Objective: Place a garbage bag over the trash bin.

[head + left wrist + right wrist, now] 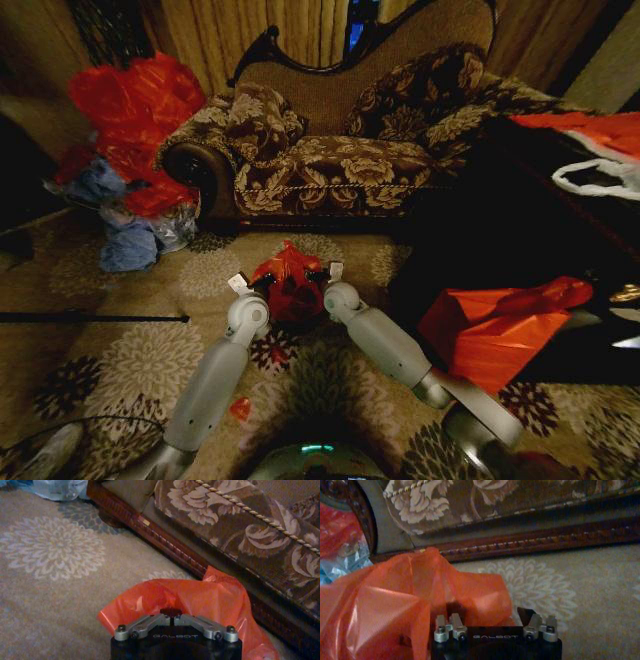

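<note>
Now both grippers sit low over the carpet [120,370] before the sofa [340,160], with the bag [289,268] bunched between them over the bin [296,300]. Left gripper [173,619] has its fingers drawn together, pinching a red fold of the bag. Right gripper [492,619] stands spread wide, with the bag's plastic lying against its side and between its fingers.

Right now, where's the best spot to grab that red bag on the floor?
Probably the loose peak of the garbage bag that stands up on the sofa side. Come from above: the crinkled film sticks up free there, while both grippers crowd its lower sides.
</note>
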